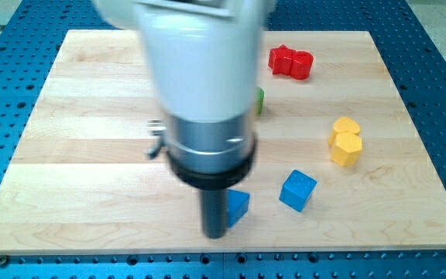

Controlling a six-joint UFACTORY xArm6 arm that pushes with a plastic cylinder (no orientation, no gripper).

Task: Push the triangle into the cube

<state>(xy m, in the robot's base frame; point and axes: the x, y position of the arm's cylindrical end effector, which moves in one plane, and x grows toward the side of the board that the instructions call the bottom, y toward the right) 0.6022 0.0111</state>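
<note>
A blue triangle lies near the view's bottom, partly hidden behind my rod. A blue cube sits a short way to its right, with a gap between them. My tip rests on the board at the triangle's left side, touching or nearly touching it. The arm's white and black body fills the view's middle and hides the board behind it.
Red blocks lie at the view's top right. A yellow block stands at the right. A green block peeks out from behind the arm. The wooden board sits on a blue perforated table.
</note>
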